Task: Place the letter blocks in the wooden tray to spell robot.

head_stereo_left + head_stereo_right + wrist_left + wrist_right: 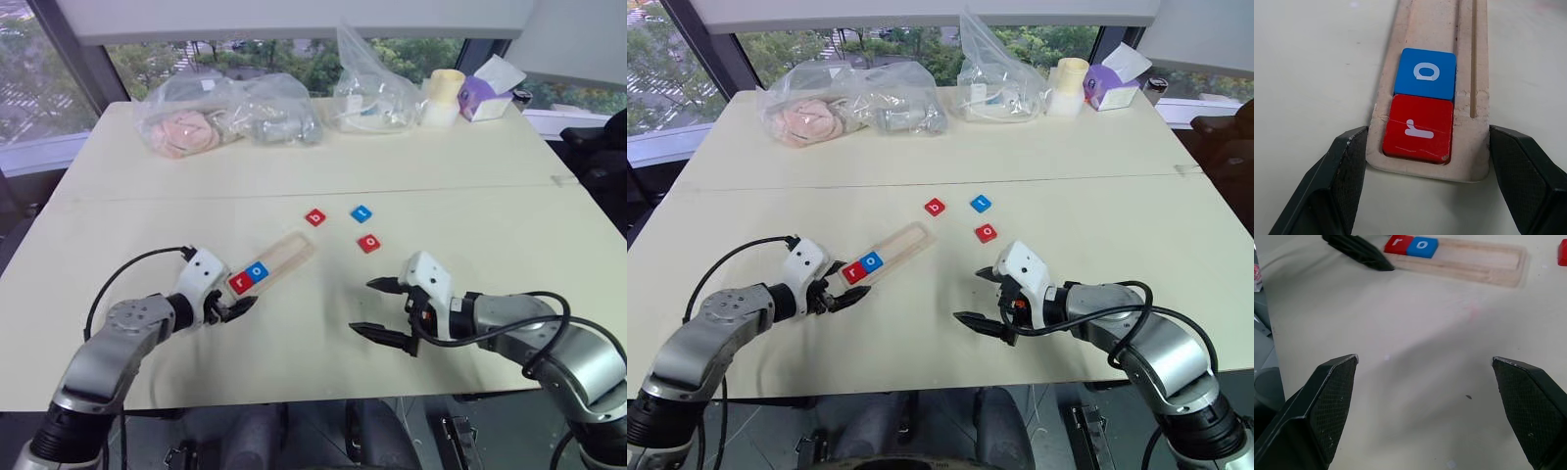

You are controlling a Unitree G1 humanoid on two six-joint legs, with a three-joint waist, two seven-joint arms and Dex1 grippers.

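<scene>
The wooden tray (pixel 277 259) lay at an angle on the surface (pixel 294 176), a bit left of center, with two tiles already in the groove at its near end: a red "r" (pixel 241 282), then a blue "o" (pixel 258 269) butted right up against it. So "ro" was done and the rest of the groove was bare wood.

The other three tiles sat loose just past the tray's far end: a red "b" (pixel 314 217), a blue one (pixel 361 212) that I'd guess was the "t", and a red "o" (pixel 368 243). All three were apart from each other and easy to reach.

The left end effector (pixel 240 304) had its two fingers pressed against either side of the tray's near end, by the "r". It looked like it was gripping the tray to shift it. The right end effector (pixel 364 305) hung wide open over bare surface with nothing in it, nearest the red "o", though the "b" should go in next.
</scene>
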